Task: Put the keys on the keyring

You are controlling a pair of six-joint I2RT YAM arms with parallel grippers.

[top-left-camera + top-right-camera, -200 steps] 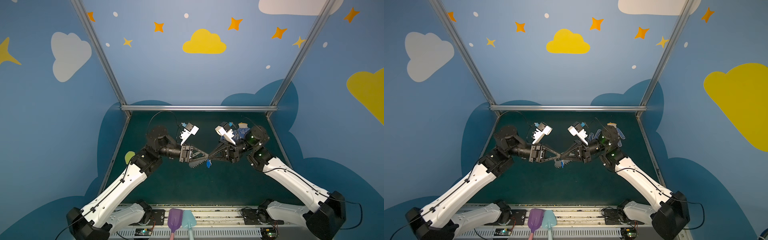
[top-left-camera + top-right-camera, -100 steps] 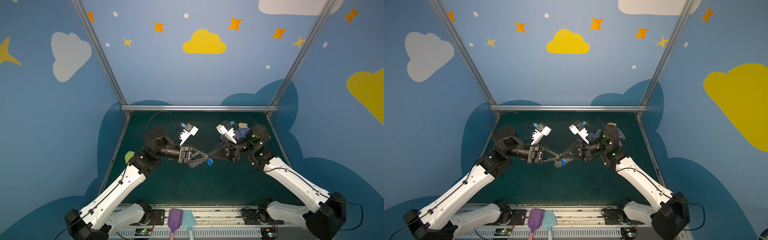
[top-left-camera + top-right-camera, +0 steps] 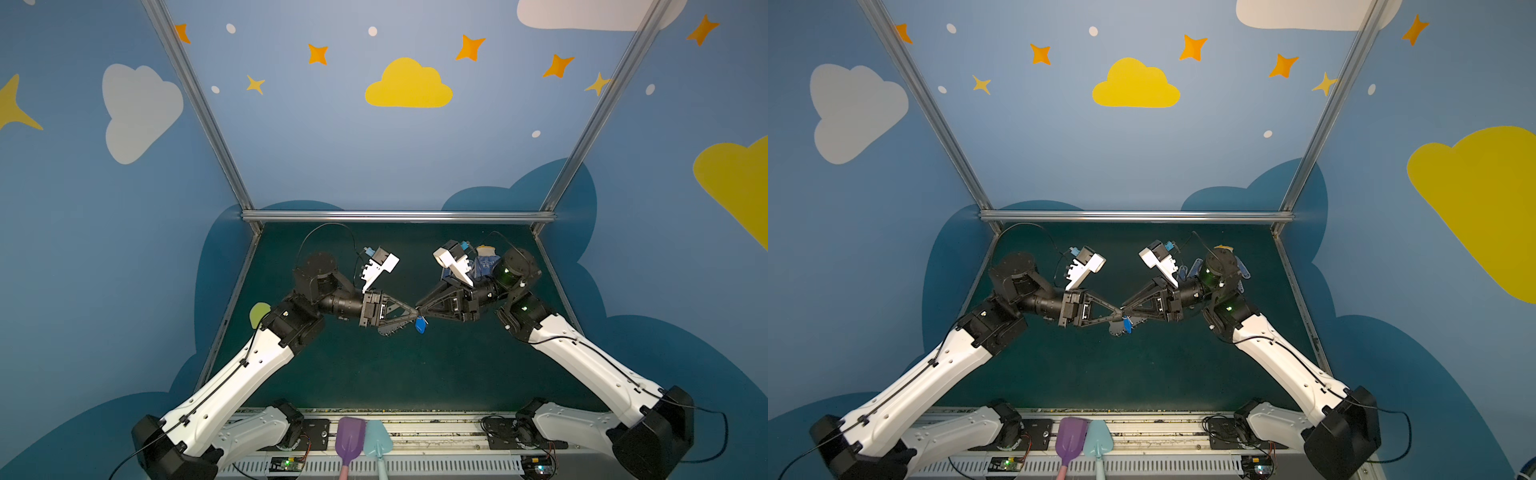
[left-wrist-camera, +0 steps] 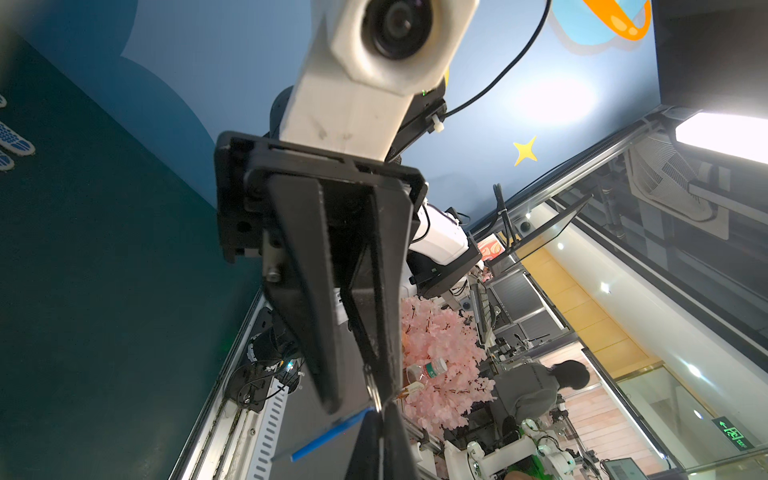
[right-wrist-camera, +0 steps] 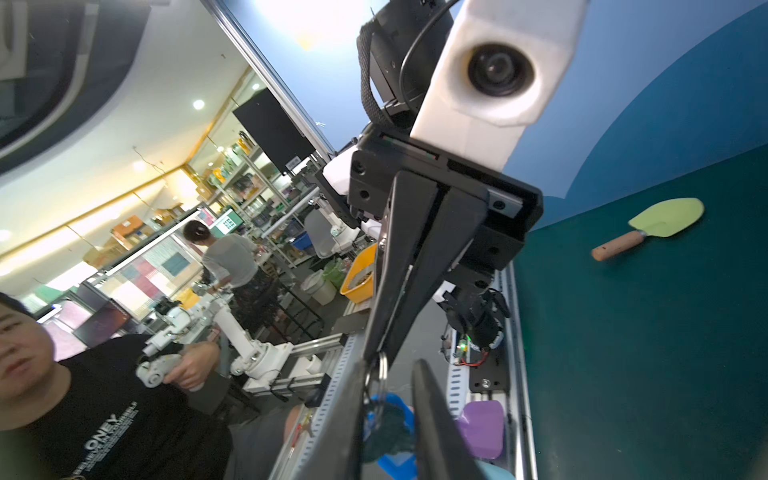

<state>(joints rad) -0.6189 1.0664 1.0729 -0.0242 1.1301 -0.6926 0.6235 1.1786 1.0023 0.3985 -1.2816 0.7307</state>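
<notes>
L pincer [image 4: 381,413] tight on keys [image 4: 328,436]; R pincer [image 5: 392,368] ajar, wrist cams only.

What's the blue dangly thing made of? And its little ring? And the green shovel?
The blue tag is probably plastic: smooth and evenly bright. The ring looks like metal: thin, with silvery glints. The green shovel has a matte blade, plastic or painted; its handle is likely wood, plain brown.

The table's [image 3: 374,374] cover is matt and felt-like. On it, the trowel [image 5: 665,218] has a smooth blade and wooden handle; above it, the keys [image 3: 421,325] are blue plastic and shiny metal.
</notes>
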